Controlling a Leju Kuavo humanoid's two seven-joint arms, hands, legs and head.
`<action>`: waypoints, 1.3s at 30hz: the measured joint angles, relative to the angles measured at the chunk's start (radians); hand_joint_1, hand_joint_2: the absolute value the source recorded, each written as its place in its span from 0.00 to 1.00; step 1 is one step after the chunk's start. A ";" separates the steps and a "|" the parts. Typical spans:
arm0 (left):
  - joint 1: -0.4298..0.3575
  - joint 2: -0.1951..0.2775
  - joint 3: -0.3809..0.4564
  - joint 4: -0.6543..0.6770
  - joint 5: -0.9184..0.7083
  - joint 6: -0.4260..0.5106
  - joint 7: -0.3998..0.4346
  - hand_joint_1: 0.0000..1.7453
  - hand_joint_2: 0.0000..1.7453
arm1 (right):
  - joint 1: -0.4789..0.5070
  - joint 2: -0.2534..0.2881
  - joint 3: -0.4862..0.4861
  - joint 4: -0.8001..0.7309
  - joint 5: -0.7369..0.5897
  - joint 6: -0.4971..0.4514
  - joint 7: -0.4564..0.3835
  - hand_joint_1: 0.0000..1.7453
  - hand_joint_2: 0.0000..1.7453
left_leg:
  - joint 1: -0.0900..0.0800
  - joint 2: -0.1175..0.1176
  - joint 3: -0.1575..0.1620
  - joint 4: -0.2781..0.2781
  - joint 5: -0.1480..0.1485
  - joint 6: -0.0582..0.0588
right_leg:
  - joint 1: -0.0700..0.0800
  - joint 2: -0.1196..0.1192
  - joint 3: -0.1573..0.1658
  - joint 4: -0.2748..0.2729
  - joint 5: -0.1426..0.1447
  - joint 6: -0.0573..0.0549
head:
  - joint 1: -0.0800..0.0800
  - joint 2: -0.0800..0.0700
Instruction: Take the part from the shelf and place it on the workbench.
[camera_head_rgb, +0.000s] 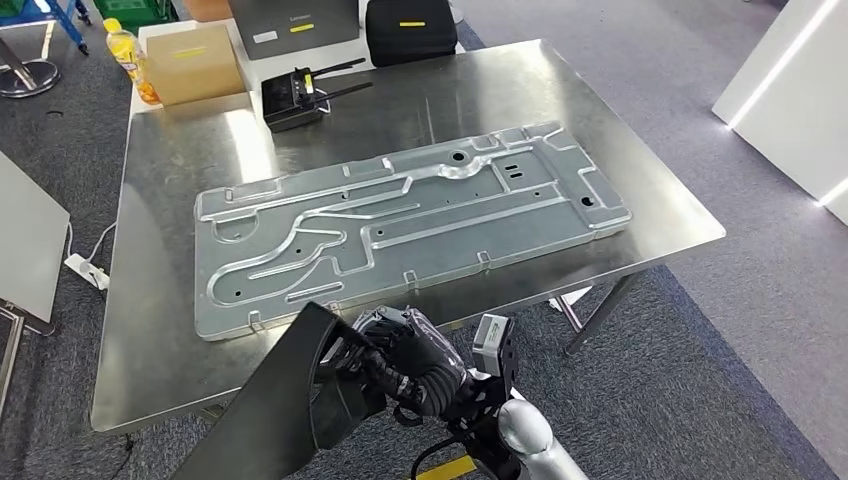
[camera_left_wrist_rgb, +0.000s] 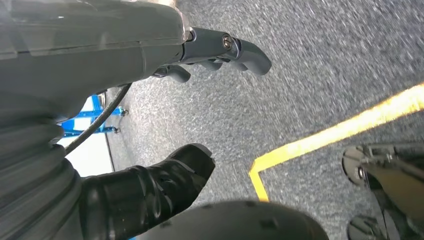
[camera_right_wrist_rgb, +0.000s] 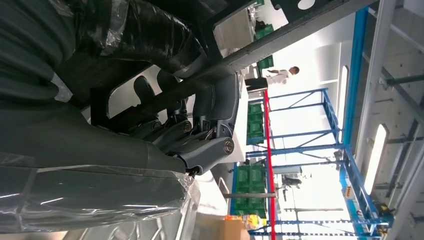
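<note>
A dark, flat black part (camera_head_rgb: 265, 410) is held in my right hand (camera_head_rgb: 405, 362) just below the near edge of the steel workbench (camera_head_rgb: 165, 340), tilted up toward it. In the right wrist view the fingers (camera_right_wrist_rgb: 200, 150) wrap around the part's dark edge (camera_right_wrist_rgb: 215, 67). A large stamped silver plate (camera_head_rgb: 410, 220) lies flat across the middle of the bench. My left hand (camera_left_wrist_rgb: 115, 55) hangs over grey carpet, thumb and fingers apart, holding nothing.
At the far side of the bench stand a black device with antennas (camera_head_rgb: 292, 98), a cardboard box (camera_head_rgb: 195, 62), a yellow bottle (camera_head_rgb: 128, 55) and a black case (camera_head_rgb: 410, 28). A yellow floor line (camera_left_wrist_rgb: 340, 130) runs by my feet. A person (camera_right_wrist_rgb: 282, 75) stands far off.
</note>
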 joint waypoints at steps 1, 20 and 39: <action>0.000 0.000 0.000 0.000 0.000 0.000 0.000 0.00 1.00 | -0.001 0.000 0.000 0.000 0.000 0.000 0.000 1.00 1.00 | 0.001 -0.008 0.001 -0.003 0.002 0.006 | -0.002 0.008 0.000 0.006 -0.006 0.006 | 0.000 0.000; -0.002 0.000 -0.004 0.000 0.004 -0.001 0.000 0.00 1.00 | -0.078 0.006 -0.009 0.104 -0.083 -0.017 0.092 1.00 1.00 | -0.004 -0.046 -0.076 0.176 -0.102 -0.014 | -0.002 0.097 -0.012 -0.018 0.030 -0.042 | -0.001 0.000; -0.027 0.002 -0.043 0.000 -0.007 -0.021 0.023 0.00 1.00 | -0.690 0.045 -0.146 0.492 -0.244 -0.143 0.261 1.00 1.00 | -0.002 -0.041 -0.009 0.004 0.011 0.027 | -0.004 0.100 -0.158 0.266 -0.072 0.009 | 0.001 0.000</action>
